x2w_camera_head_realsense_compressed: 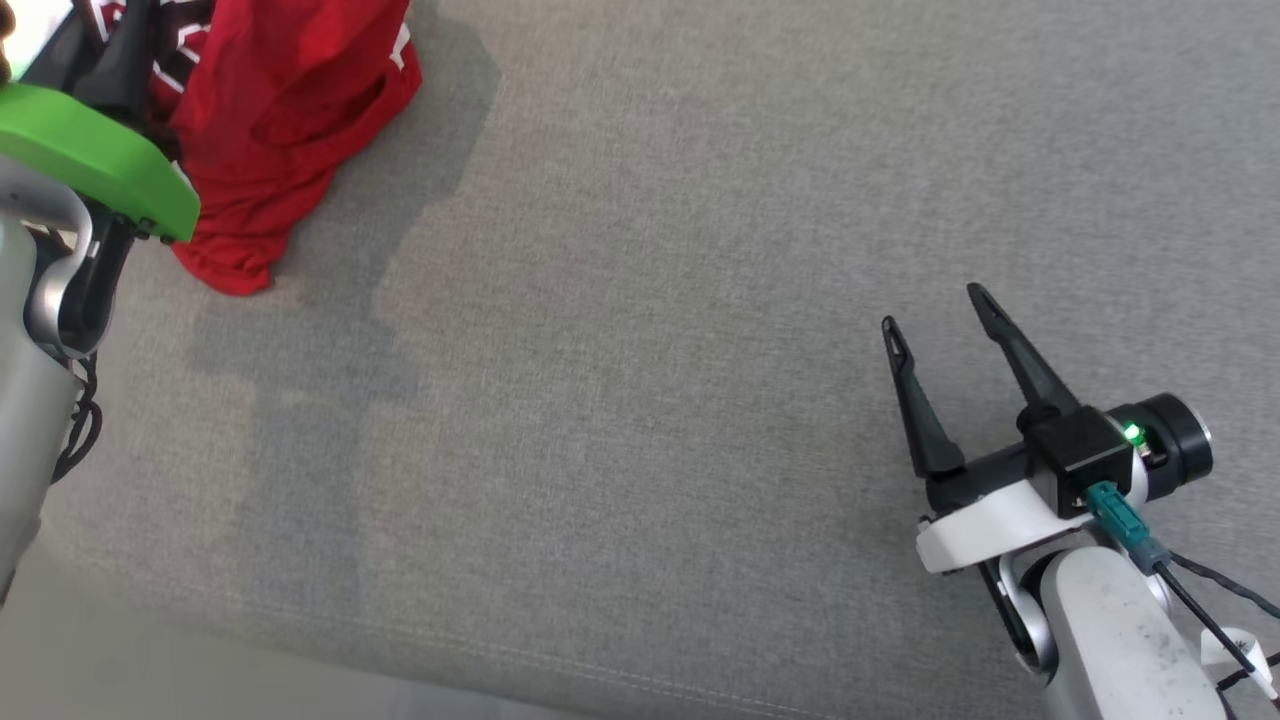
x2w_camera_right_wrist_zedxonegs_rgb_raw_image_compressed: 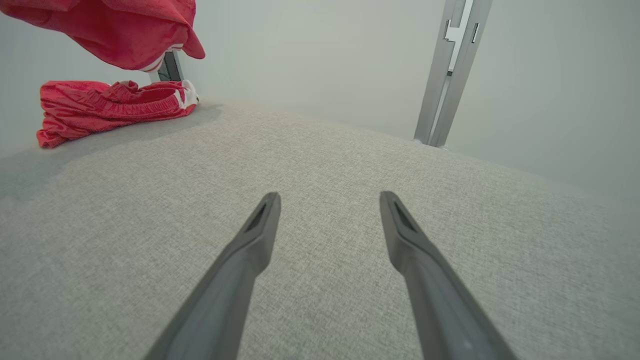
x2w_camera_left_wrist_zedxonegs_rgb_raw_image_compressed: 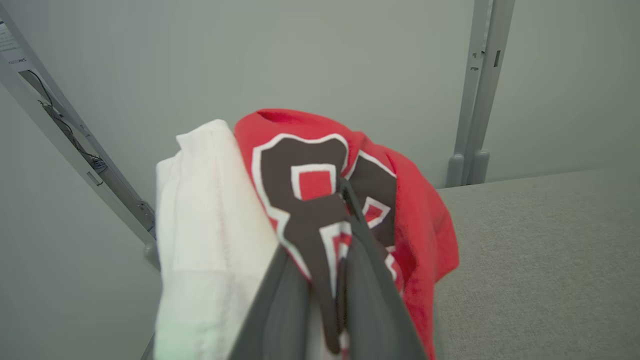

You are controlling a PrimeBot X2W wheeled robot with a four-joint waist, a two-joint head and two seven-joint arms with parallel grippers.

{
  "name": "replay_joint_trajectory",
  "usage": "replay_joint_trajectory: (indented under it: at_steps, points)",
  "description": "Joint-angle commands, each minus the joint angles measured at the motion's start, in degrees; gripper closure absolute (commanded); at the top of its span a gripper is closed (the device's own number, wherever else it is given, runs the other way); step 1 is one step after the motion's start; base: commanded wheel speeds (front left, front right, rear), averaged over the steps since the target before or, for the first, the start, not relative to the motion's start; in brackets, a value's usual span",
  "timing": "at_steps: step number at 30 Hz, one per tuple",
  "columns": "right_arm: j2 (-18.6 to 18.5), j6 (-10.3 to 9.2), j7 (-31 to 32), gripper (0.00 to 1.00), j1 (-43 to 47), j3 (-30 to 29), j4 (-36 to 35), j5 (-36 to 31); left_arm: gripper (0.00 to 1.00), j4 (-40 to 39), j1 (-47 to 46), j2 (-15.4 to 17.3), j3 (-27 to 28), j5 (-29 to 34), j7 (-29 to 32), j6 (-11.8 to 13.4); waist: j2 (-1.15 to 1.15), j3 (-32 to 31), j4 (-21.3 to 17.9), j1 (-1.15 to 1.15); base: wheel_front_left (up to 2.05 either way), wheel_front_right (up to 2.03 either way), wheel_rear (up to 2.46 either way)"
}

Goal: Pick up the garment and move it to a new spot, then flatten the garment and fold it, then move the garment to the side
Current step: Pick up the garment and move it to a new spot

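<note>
One step of three is under way, we are judging: the pick-up. At the far left the left gripper [x2w_camera_left_wrist_zedxonegs_rgb_raw_image_compressed: 330,215] is pinching the garment [x2w_camera_head_realsense_compressed: 270,130], its fingers pressing together on a fold of printed red cloth, with a white part bunching just beside them. In the head view the garment is hanging over the top left corner of the surface [x2w_camera_head_realsense_compressed: 650,420], partly behind the arm's green cover [x2w_camera_head_realsense_compressed: 100,160]. In the right wrist view one red part is hanging clear of the surface, while a red heap [x2w_camera_right_wrist_zedxonegs_rgb_raw_image_compressed: 110,107] with an elastic edge is lying on it below. We are not able to tell whether these are one piece or two. The middle of the surface is looking to us like a fit new spot. At the lower right the right gripper [x2w_camera_head_realsense_compressed: 932,308] is hovering with its fingers spread wide, holding nothing, well apart from the garment. Moving, flattening, folding and setting aside are all remaining, as far as we are seeing.

As for writing, we are making out bold dark characters with white outlines on the red cloth, but the folds are breaking them up and we are not reading any. A paper label [x2w_camera_left_wrist_zedxonegs_rgb_raw_image_compressed: 10,45] at the left edge of the left wrist view is carrying print too small to read.
</note>
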Motion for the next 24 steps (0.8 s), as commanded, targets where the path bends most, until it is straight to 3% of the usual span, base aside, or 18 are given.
replay_joint_trajectory:
  at_steps: [1,8,14,18,24]
  points:
    - [0.7,0.03,0.0,0.00,1.0,0.0,0.3,0.7,1.00,-2.1,-0.8,1.1,-0.2,0.7,0.1,0.6,0.00,-5.3,-3.9,0.00,0.00,0.00,0.00]
    - [3.2,0.02,0.0,0.00,2.3,0.4,-0.5,2.0,1.00,-15.4,1.3,4.0,-1.6,2.1,4.4,2.8,0.00,-9.9,-12.1,0.00,0.00,0.00,0.00]
    - [3.8,0.03,0.0,0.00,1.4,0.2,-1.7,2.9,1.00,-24.1,3.9,3.1,-3.5,1.9,8.1,5.4,0.00,-10.0,-21.2,0.00,0.00,0.00,0.00]
    - [3.9,0.02,0.0,0.00,1.5,-0.2,-2.4,5.6,1.00,-25.3,5.9,1.2,-6.0,2.1,9.8,6.4,0.00,-8.9,-27.0,0.00,0.00,0.00,0.00]
    - [3.9,0.03,0.0,0.00,1.7,-1.1,-3.3,8.3,1.00,-20.0,7.7,-2.7,-10.9,4.1,9.5,5.5,0.00,-5.5,-32.7,0.00,0.00,0.00,0.00]
